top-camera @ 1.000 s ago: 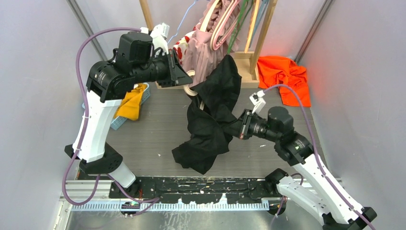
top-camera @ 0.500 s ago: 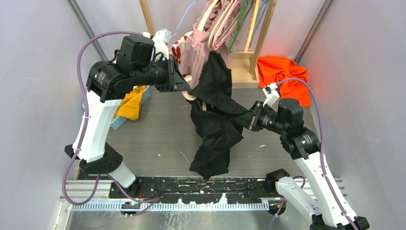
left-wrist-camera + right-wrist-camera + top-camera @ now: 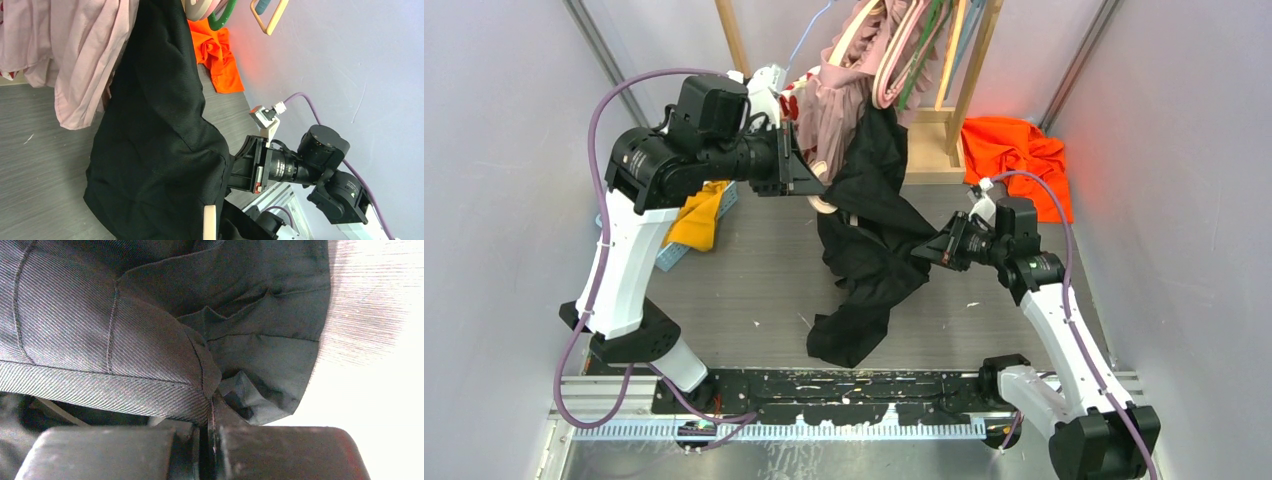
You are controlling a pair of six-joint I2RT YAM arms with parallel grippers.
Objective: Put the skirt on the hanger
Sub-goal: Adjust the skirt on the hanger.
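Between the 2 tools, above the middle of the counter (image 3: 744, 275), the black skirt (image 3: 869, 245) hangs lengthwise. Its top is up by the wooden rack (image 3: 972, 75) and its lower end points toward the counter's near edge. The right tool (image 3: 927, 252) pinches a fold on the skirt's right side, fingers (image 3: 280, 455) pressed together on the cloth. The left tool (image 3: 816, 188) is clamped on a cream hanger (image 3: 826, 203), which touches the skirt's upper left. At far left, a blue basket (image 3: 727, 196) holds a yellow cloth (image 3: 694, 218).

I count two arms, left (image 3: 629, 250) and right (image 3: 1064, 320), one black skirt (image 3: 874, 240), one pink garment (image 3: 834, 110), one orange cloth (image 3: 1014, 150), one yellow cloth (image 3: 699, 215), one blue basket (image 3: 672, 257), one wooden rack (image 3: 969, 90); hangers (image 3: 892, 70) too bunched to count.
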